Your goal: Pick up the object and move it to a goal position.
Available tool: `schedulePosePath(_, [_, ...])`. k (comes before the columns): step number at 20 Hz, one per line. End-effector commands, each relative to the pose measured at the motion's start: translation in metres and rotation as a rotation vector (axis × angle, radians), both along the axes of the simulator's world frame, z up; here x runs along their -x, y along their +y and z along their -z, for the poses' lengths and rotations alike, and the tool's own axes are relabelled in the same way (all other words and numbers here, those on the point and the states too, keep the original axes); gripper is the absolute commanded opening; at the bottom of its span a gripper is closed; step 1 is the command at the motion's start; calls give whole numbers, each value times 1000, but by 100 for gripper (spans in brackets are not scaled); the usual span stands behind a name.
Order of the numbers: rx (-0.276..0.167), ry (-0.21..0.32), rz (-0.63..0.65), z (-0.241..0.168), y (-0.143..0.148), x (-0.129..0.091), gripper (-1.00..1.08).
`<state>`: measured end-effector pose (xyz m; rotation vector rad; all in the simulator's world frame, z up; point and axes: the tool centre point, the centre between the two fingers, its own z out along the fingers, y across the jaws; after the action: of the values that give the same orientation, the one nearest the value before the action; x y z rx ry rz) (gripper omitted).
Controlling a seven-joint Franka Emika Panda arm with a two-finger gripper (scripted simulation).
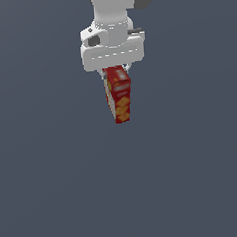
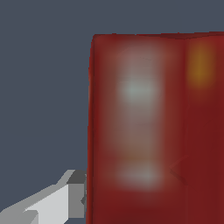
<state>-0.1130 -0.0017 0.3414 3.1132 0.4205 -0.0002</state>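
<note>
The red carton (image 1: pixel 119 94) with yellow-orange cracker pictures and a pale label patch hangs upright below my white gripper (image 1: pixel 115 69) in the exterior view, its top end tucked between the jaws. The gripper is shut on it and holds it in the air. In the wrist view the carton (image 2: pixel 153 127) fills most of the picture as a blurred red face with pale patches. One grey fingertip (image 2: pixel 75 192) touches its side. The other finger is hidden behind the carton.
A plain dark grey-blue surface (image 1: pixel 55 185) lies all around. No other objects show in either view.
</note>
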Motion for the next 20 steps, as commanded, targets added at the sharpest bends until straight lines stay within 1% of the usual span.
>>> schedulePosePath(1, [0,0,0,-26,0,8,-100])
schedulePosePath(6, [0,0,0,-67,0,20,-100])
schedulePosePath(11, [0,0,0,-97,0,27,-100])
schedulePosePath(15, [0,0,0,-111,0,31,-100])
schedulePosePath(20, [0,0,0,-118,0,31,-100])
